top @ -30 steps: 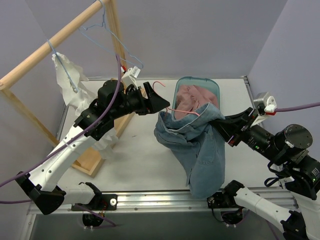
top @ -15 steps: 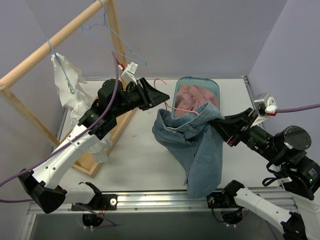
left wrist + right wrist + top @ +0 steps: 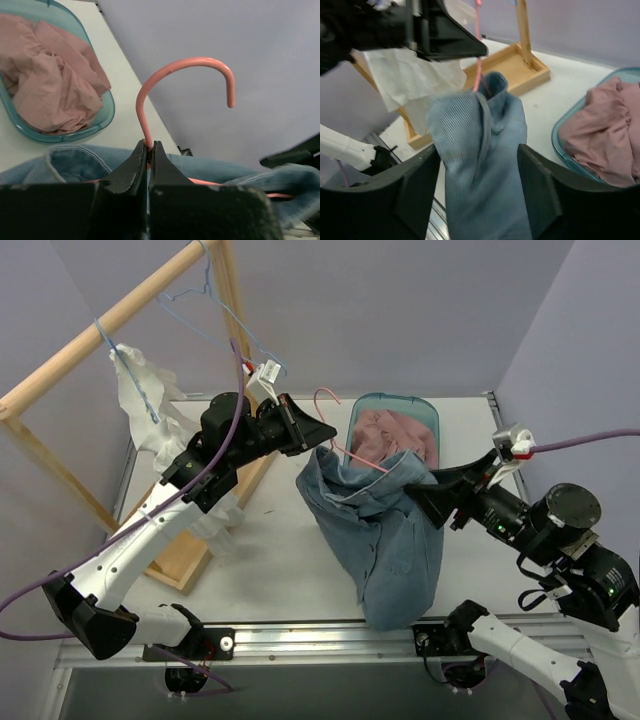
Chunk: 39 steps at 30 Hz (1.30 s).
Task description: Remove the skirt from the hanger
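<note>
from above, the skirt [image 3: 385, 530] hangs limp on the hanger [image 3: 340, 430] over the table. left wrist: your left gripper [image 3: 148, 146] pinches the hanger's neck tight. right wrist: your right gripper [image 3: 479, 148] gapes around the soft denim; take the thick waistband.

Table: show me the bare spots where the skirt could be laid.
Widest bare table lies between the wooden rack base and the hanging skirt. A narrower strip runs right of the tub. Crowded: the tub, full of pink cloth.
</note>
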Tool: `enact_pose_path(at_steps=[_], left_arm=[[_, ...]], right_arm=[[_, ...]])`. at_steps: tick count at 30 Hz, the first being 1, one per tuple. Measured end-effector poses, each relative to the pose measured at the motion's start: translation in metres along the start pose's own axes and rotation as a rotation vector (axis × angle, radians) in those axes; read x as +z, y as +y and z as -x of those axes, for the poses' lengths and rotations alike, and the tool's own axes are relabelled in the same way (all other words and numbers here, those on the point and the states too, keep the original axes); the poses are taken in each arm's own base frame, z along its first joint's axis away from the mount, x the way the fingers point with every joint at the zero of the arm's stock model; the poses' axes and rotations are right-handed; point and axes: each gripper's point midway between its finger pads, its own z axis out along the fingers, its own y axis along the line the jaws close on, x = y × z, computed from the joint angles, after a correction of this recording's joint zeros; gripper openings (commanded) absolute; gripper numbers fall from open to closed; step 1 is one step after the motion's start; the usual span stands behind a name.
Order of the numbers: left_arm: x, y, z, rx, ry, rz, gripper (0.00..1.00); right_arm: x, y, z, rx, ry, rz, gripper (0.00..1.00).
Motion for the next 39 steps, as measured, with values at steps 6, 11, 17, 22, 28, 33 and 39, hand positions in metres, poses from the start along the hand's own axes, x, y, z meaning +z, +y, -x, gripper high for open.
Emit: enact_pose_path(at_steps=[6,11,17,22,28,33,39], left_arm=[[-0.028,0.009,0.002,0.199,0.009,0.09,0.02],[-0.052,0.017,0.013,0.31,-0.014,0.178,0.02],[-0.067,0.01,0.024,0.402,-0.042,0.233,0.02],[-0.07,0.007,0.022,0.466,-0.044,0.262,0.02],[-0.064,0.011,0.014,0.508,-0.025,0.292,0.02],[-0.062,0.016,0.012,0.527,-0.016,0.318,0.02],[-0.064,0.013,0.019,0.545,-0.032,0.325,0.02]], right_arm=[[0.018,-0.022,-0.027,0.028,0.118,-0.102,0.84],[0.03,-0.024,-0.034,0.033,0.154,-0.106,0.81],[0.049,-0.018,-0.049,0.053,0.212,-0.051,0.6],[0.051,-0.015,-0.058,0.07,0.237,-0.032,0.52],[0.053,-0.007,-0.06,0.087,0.249,0.005,0.52],[0.053,-0.001,-0.062,0.099,0.254,0.032,0.55],[0.055,0.005,-0.08,0.125,0.3,0.064,0.55]])
